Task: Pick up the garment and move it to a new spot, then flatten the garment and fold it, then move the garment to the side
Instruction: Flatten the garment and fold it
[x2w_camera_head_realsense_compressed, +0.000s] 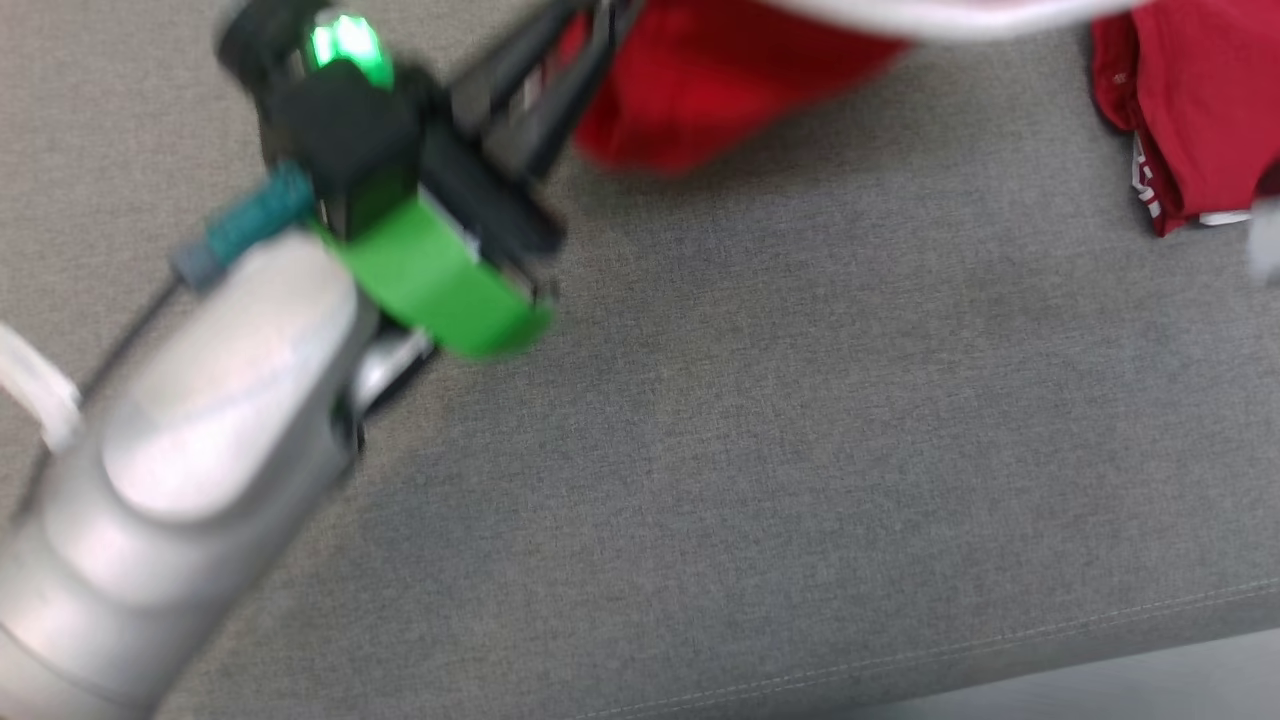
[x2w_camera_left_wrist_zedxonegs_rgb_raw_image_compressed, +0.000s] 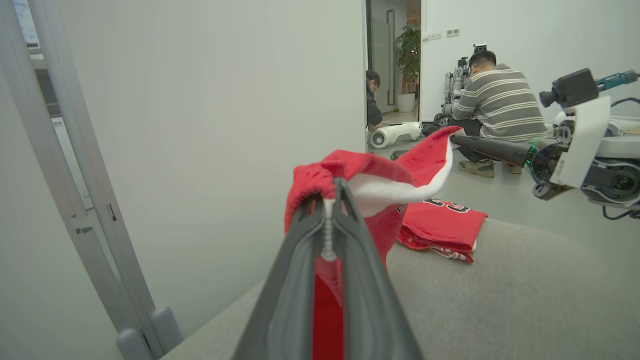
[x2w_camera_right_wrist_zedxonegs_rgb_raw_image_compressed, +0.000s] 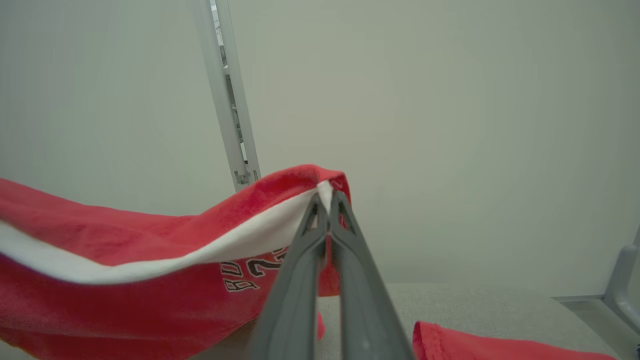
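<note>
We hold the red garment (x2w_camera_left_wrist_zedxonegs_rgb_raw_image_compressed: 425, 155) aloft between our two arms above the grey surface (x2w_camera_head_realsense_compressed: 800, 450), its white-lined edge strung from one pair of jaws to the other. The left jaws are pressed together on a bunched fold of the cloth, their long dark fingers (x2w_camera_left_wrist_zedxonegs_rgb_raw_image_compressed: 295, 280) pinching the white hem at the tips. The right jaws, seen across the gap in the left wrist view, are likewise clamped on the far end of the same edge. In the right wrist view the garment sags away to the left below the pinch, black lettering showing on its front. The blurred head view catches the left arm (x2w_camera_head_realsense_compressed: 200, 430), banded in green tape (x2w_camera_head_realsense_compressed: 440, 280), reaching toward the red cloth at the top. A second red garment (x2w_camera_left_wrist_zedxonegs_rgb_raw_image_compressed: 442, 225) lies folded on the surface, apart from the held one. Behind, a person in a striped sweater (x2w_camera_left_wrist_zedxonegs_rgb_raw_image_compressed: 500, 100) crouches on the floor, and a second person (x2w_camera_left_wrist_zedxonegs_rgb_raw_image_compressed: 372, 100) bends in the doorway
</note>
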